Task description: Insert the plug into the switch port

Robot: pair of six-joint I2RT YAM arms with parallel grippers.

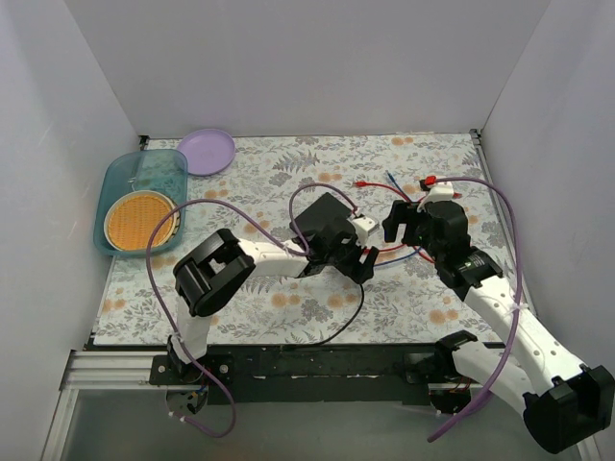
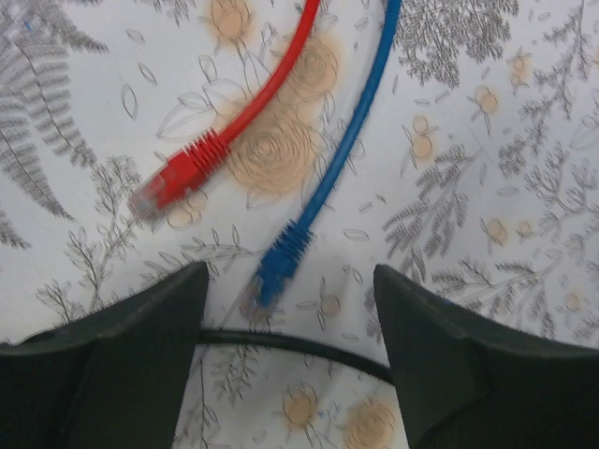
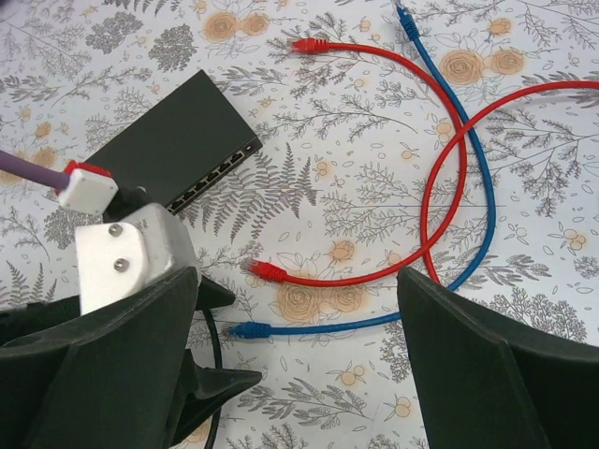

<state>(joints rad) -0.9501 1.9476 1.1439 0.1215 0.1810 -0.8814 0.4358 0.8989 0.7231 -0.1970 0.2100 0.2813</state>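
The switch (image 1: pixel 322 219) is a flat black box lying mid-table; its port row faces right in the right wrist view (image 3: pixel 178 140). A red cable's plug (image 2: pixel 173 178) and a blue cable's plug (image 2: pixel 276 267) lie on the floral mat just ahead of my left gripper (image 2: pixel 290 313), which is open and empty, low over the mat right of the switch (image 1: pixel 363 257). A thin black cable (image 2: pixel 290 344) runs across between its fingers. My right gripper (image 3: pixel 295 299) is open and empty, above the same red plug (image 3: pixel 265 271) and blue plug (image 3: pixel 248 329).
The cables' far ends, a red plug (image 3: pixel 307 44) and a blue plug (image 3: pixel 404 19), lie further back. A teal tray (image 1: pixel 115 187) holding an orange disc and a purple plate (image 1: pixel 206 151) sit at the far left. White walls surround the mat.
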